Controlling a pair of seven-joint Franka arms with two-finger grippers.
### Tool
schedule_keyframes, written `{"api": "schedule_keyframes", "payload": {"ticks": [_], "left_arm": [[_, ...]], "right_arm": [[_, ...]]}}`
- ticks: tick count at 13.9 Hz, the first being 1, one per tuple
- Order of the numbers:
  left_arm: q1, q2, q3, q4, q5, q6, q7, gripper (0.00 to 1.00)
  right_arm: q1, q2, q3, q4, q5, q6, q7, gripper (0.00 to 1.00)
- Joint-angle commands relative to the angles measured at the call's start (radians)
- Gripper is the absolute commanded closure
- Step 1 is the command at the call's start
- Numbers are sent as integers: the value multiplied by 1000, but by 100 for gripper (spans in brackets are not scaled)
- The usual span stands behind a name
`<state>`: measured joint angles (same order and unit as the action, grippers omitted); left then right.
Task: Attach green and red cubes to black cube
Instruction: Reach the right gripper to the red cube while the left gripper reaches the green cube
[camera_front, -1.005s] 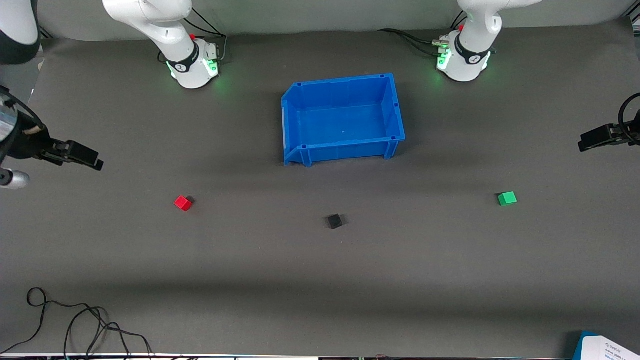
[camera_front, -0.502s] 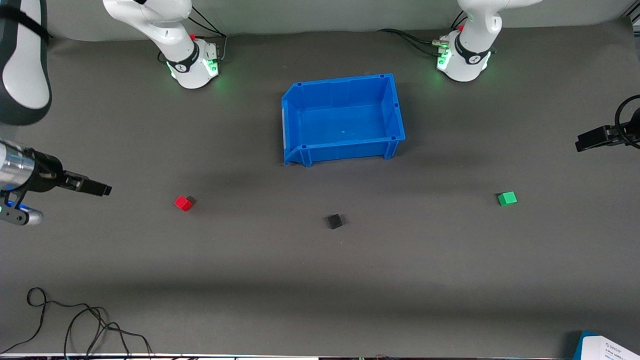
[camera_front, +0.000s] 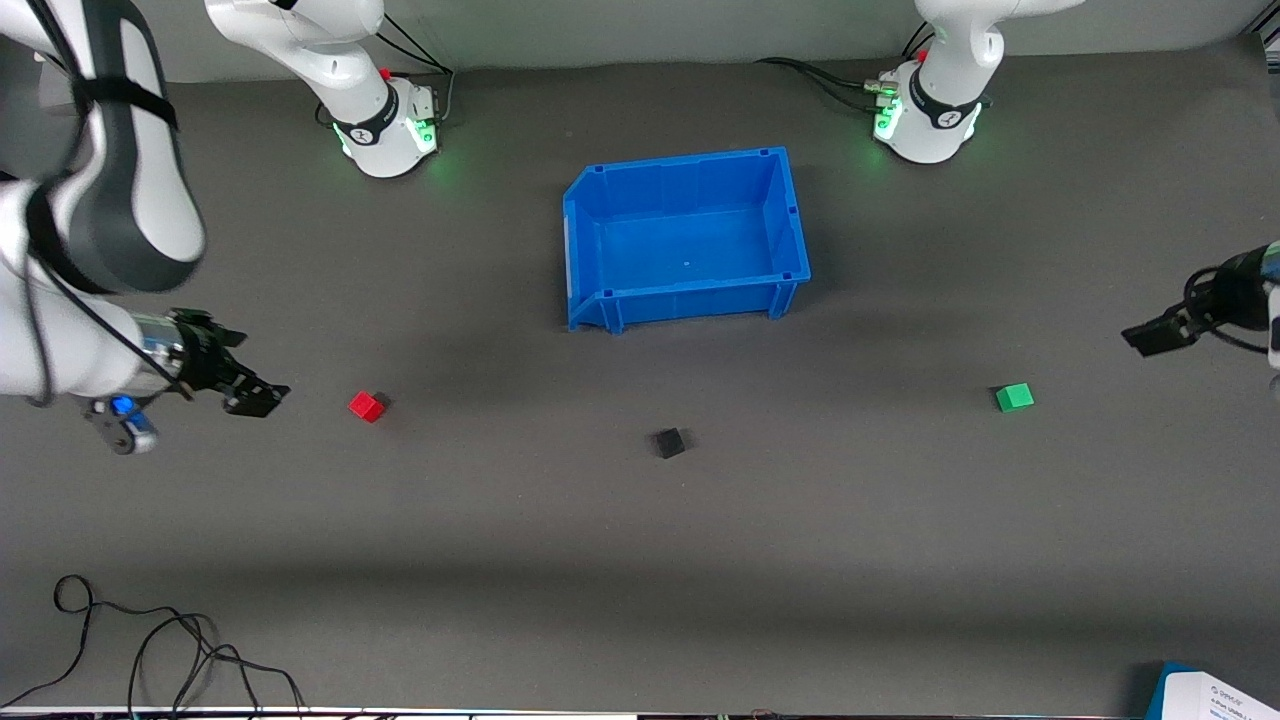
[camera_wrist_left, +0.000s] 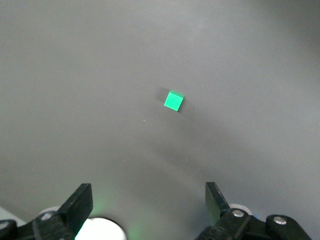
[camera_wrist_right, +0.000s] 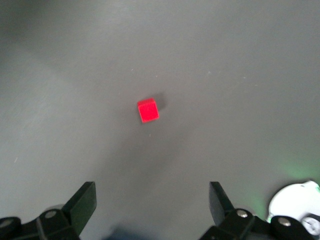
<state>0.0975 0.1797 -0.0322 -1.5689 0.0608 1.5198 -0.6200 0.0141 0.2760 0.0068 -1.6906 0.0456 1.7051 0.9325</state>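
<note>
The tiny red cube (camera_front: 367, 406) lies on the grey mat toward the right arm's end of the table; it also shows in the right wrist view (camera_wrist_right: 148, 110). The tiny green cube (camera_front: 1014, 397) lies toward the left arm's end and shows in the left wrist view (camera_wrist_left: 174, 101). The black cube (camera_front: 669, 442) lies between them, a little nearer to the front camera. My right gripper (camera_front: 255, 398) is open and empty, above the mat beside the red cube (camera_wrist_right: 150, 200). My left gripper (camera_front: 1150, 337) is open and empty, above the mat near the green cube (camera_wrist_left: 149, 197).
An empty blue bin (camera_front: 686, 238) stands farther from the front camera than the cubes, mid-table. Both arm bases (camera_front: 385, 130) (camera_front: 928, 120) stand along the table's back edge. Loose black cables (camera_front: 150, 650) lie near the front corner at the right arm's end.
My right gripper has swung in from the table's edge toward the red cube. My left gripper has dropped and moved toward the green cube. The cubes have not moved.
</note>
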Motion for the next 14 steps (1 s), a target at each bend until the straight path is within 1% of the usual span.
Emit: {"api": "schedule_keyframes", "payload": {"ticks": [1,2,4,5,6,8,10,11,14], "left_arm": [[2,36,5,-10,-1,26,-188,0],[11,55,11,-10,-1,28,-219,0],[34,84,11,-16,-4,68,-288,0],[50,90,11,-29,-10,103,-320,0],[73,90,11,-54,-39,137,-337,0],[126,89,11,-109,-108,195,-345,0],[131,90,11,-157,-114,284,-445,0],[131,101,11,-177,-114,322,-495,0],[131,124,11,-204,-110,400,-593,0]], "right_arm": [[3,-41,-7,-164,2,155,139,0],[29,-38,-7,-222,-4,241,281,0],[43,-26,-8,-311,-4,390,310,0],[41,-6,-8,-339,-4,454,330,0],[37,15,-8,-349,-4,487,332,0],[33,63,-8,-357,-12,498,304,0],[38,74,-10,-386,-102,540,205,0],[38,84,-10,-392,-121,559,140,0],[29,95,-13,-443,-121,663,2,0]]}}
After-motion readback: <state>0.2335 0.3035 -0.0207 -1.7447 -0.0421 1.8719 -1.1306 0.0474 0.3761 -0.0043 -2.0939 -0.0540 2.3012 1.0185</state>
